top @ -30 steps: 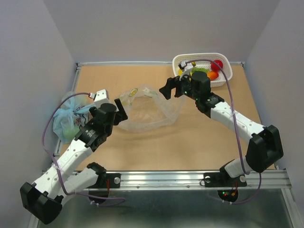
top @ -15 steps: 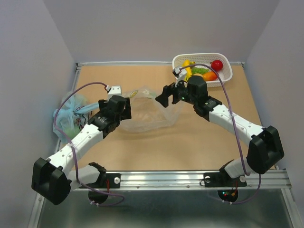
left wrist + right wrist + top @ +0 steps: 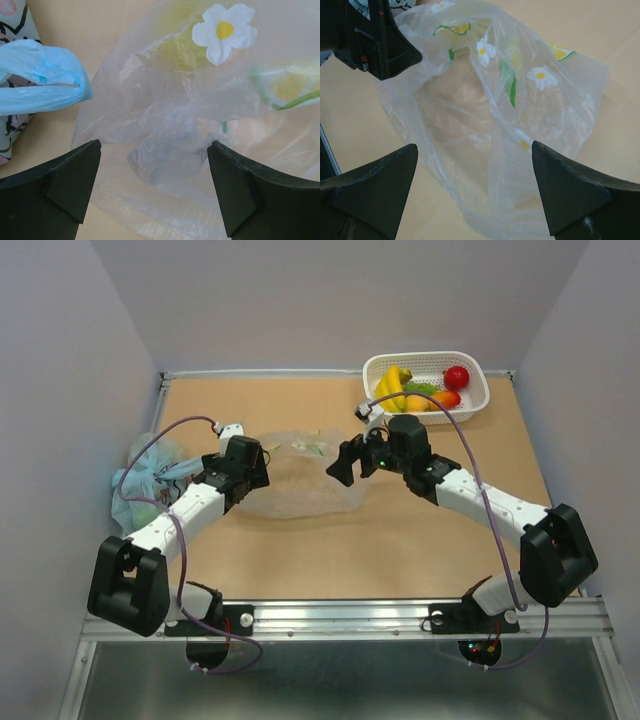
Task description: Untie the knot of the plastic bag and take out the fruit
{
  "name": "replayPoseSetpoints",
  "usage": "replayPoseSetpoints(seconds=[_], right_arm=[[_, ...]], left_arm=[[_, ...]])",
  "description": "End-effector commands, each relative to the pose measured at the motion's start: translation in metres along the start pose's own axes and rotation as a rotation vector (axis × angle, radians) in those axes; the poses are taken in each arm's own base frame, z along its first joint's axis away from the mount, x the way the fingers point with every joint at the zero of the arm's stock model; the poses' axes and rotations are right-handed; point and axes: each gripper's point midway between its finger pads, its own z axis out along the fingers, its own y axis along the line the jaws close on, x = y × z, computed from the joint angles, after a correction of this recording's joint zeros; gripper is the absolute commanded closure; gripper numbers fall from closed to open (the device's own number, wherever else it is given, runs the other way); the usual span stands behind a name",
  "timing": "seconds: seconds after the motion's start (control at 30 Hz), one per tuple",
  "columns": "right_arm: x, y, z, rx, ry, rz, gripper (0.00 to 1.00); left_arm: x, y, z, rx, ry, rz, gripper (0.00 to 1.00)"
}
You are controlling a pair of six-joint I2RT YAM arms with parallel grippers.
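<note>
**Left end effector (image 3: 155,187) and right end effector (image 3: 475,197) both wide open at the plastic bag (image 3: 300,488)**

The table (image 3: 420,530) carries everything, and the plastic bag lies crumpled and low near its middle. The film is clear enough for the table to show through, and it is printed with white daisies and green stems. Whether its top is tied cannot be told.

The left end effector sits at the bag's left edge. Its fingers are spread far apart, and in the left wrist view the film lies between and beyond them. It grips nothing, and whether the fingertips touch the plastic cannot be told.

The right end effector faces the bag's right edge with its fingers equally wide, and the bag fills the gap ahead of them in the right wrist view. It holds nothing either.

The white basket (image 3: 478,392) stands well beyond the plastic bag, to its right, at the far edge. A light-blue bag (image 3: 140,490) lies left of the plastic bag, behind the left arm.

The fruit (image 3: 425,390) is in the basket, apart from the plastic bag: bananas (image 3: 393,385), a red apple (image 3: 456,377) and an orange piece (image 3: 446,398).
</note>
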Motion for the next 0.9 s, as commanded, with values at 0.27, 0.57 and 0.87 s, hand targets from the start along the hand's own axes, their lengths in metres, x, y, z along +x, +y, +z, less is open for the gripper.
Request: replayPoseSetpoints(seconds=[0.27,0.57,0.87], right_arm=[[0.018,0.011,0.001,-0.034,0.022,-0.005,0.0],[0.016,0.015,0.0,-0.045,0.017,0.004,0.0],[0.015,0.017,-0.003,-0.049,0.012,0.002,0.0]], left_arm=[[-0.008,-0.003,-0.007,0.033,-0.044,-0.098,0.06],[-0.041,0.027,-0.047,-0.04,-0.178,-0.146,0.01],[-0.022,0.026,-0.041,-0.019,-0.162,-0.254,0.01]])
